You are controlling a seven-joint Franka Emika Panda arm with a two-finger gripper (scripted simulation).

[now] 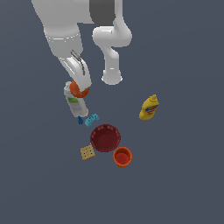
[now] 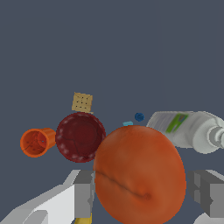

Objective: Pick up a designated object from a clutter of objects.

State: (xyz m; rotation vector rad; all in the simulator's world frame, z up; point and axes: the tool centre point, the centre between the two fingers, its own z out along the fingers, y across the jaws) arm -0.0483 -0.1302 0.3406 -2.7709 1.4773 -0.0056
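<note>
One arm, one gripper (image 2: pixel 139 192), and we see it closed on the orange ball (image 2: pixel 139 173): in the wrist view the ball fills the gap between the two grey fingers (image 2: pixel 83 194), one pad on each side, touching it. In the exterior view the orange ball (image 1: pixel 78 89) sits at the tip of the white arm (image 1: pixel 65 41), in front of the upper part of the white bottle with green label (image 1: pixel 75 103); we cannot tell from that view whether ball and bottle touch. We cannot tell for sure how far the ball is off the floor, though the wrist view shows the other items well behind it.

The bottle lies on its side on the dark grey floor (image 1: pixel 183 183); wrist view shows its cap end and green label (image 2: pixel 183 127). Just beside the bottle's lower end we see the blue toy brick (image 1: pixel 92 119) and a small dark blue piece (image 1: pixel 80 120); in the wrist view the dark blue piece (image 2: pixel 139 117) shows and only a sliver of the light blue brick (image 2: pixel 127 124) shows above the ball.

The red bowl (image 1: pixel 105 138) sits upright near the brick. The orange cup (image 1: pixel 122 157) is just beside the bowl, toward the exterior view's right and lower; in the wrist view the cup (image 2: pixel 37 141) appears to touch the bowl (image 2: pixel 80 136). The tan cracker (image 1: pixel 87 152) lies flat just beside the bowl on the exterior view's left. The yellow mustard bottle (image 1: pixel 149 107) stands well apart on the exterior view's right.
</note>
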